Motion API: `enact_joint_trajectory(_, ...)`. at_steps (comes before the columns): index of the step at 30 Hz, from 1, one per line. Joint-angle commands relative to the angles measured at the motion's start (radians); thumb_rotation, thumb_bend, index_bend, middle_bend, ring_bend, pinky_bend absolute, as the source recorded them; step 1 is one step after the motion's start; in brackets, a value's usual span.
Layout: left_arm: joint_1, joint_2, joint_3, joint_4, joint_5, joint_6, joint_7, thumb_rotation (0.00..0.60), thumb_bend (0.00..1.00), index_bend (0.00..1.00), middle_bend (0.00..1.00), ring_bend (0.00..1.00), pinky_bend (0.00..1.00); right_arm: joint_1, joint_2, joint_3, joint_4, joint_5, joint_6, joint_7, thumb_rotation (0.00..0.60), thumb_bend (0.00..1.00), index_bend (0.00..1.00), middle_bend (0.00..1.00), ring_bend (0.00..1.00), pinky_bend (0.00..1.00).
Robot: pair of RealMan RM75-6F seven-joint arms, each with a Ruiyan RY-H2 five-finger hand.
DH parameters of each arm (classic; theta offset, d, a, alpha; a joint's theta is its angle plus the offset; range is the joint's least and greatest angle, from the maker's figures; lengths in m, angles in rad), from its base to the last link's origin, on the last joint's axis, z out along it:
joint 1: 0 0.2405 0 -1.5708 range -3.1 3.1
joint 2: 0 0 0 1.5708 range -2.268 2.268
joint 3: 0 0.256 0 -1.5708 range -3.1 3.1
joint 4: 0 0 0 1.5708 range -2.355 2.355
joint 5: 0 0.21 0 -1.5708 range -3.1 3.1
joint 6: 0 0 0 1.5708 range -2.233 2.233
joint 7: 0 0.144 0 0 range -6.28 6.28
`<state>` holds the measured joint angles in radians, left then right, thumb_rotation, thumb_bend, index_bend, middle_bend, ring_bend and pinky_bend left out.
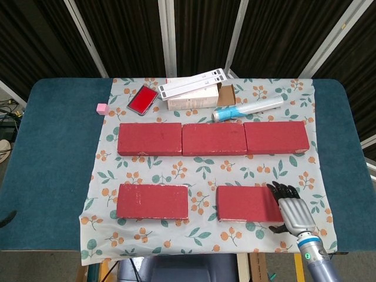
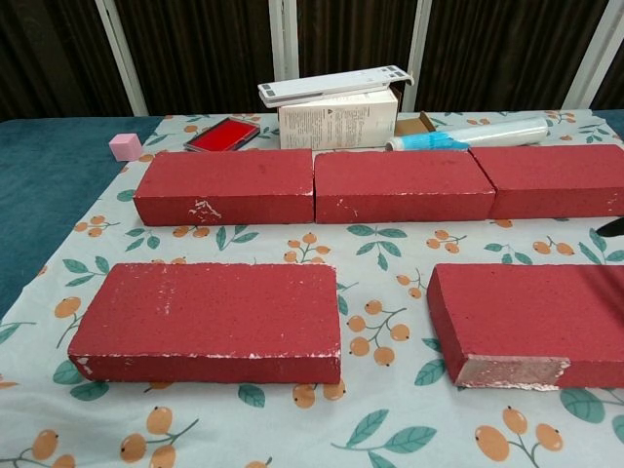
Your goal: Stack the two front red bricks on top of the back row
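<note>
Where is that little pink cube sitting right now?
In the head view the pink cube sits at the far left on the blue table, just off the floral cloth, left of the red stamp pad.

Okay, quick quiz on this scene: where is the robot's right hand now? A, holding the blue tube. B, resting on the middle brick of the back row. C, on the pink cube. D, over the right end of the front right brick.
D: in the head view the right hand sits over the right end of the front right brick, fingers spread, far from the back row.
</note>
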<state>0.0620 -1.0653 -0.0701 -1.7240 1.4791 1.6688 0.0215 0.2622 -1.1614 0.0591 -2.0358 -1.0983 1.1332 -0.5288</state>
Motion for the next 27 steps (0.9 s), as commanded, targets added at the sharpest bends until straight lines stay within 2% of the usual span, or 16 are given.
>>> enact_joint_trajectory(1,0.000,0.000,-0.001,0.000,-0.004,-0.002,0.002,0.600,0.00,0.00,0.00,0.00,0.09,0.036,-0.044,0.011,-0.005,0.043,-0.003,-0.058,0.600,0.15,0.00,0.00,0.00,0.00)
enact_joint_trajectory(27,-0.003,-0.007,-0.010,-0.008,-0.020,-0.009,0.026,0.600,0.01,0.00,0.00,0.00,0.09,0.173,-0.193,0.026,0.074,0.236,0.000,-0.227,0.600,0.15,0.00,0.00,0.00,0.00)
